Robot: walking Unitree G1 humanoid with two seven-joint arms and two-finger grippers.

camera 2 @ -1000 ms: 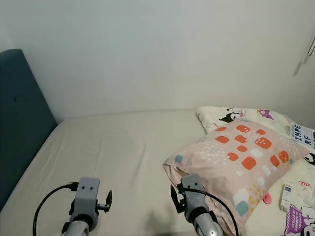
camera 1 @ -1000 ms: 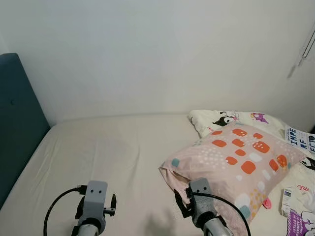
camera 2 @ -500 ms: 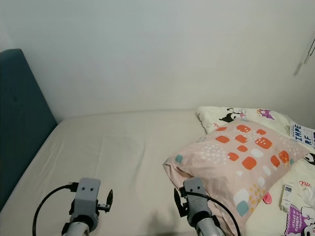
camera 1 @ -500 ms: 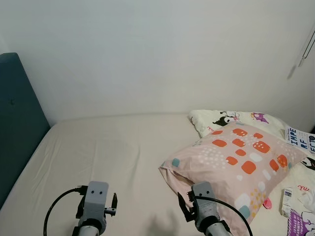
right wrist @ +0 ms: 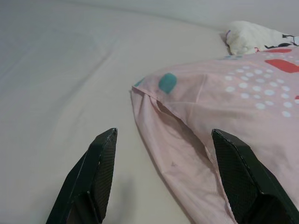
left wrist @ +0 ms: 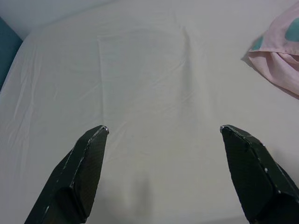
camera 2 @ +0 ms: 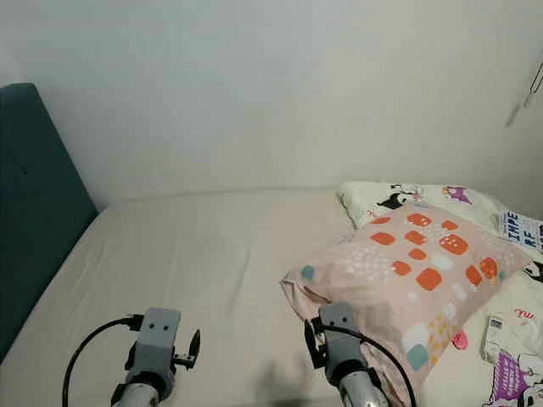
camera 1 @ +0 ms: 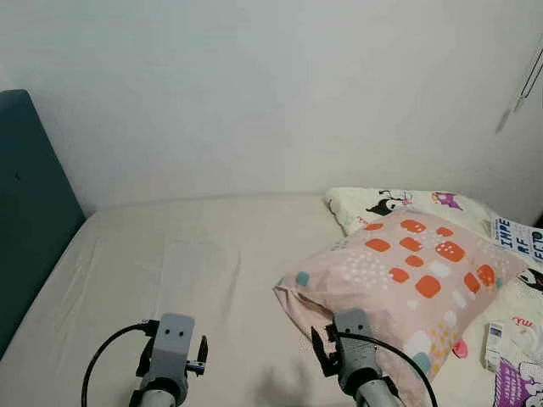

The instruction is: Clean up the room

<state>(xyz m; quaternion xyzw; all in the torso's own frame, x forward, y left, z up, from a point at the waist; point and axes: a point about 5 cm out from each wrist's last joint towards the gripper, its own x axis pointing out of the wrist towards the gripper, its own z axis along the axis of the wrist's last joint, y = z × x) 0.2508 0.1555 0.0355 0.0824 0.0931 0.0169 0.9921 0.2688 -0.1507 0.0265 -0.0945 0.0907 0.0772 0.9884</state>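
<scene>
head views downward, wrist views share pillow point(right wrist: 224, 116)

Pink pillow point(camera 1: 407, 284): near lower corner hidden behind right arm point(camera 1: 361, 373); far side covers part of cartoon-print bedding point(camera 1: 407, 203).
Blue headboard point(camera 1: 30, 212) left of pillow: cut by picture edge.
Printed lettering point(camera 1: 517, 240) right of pillow: cut by edge, words incomplete.
Small white packet point(camera 1: 495, 346) right of pillow: label too small to read.
Both arms cut at bottom edge.

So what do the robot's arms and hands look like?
Both arms are silver-grey, each topped by a boxy grey block with two small dark dots. A black cable loops off each. The left gripper and right gripper each have two long, black, pointed fingers.
</scene>
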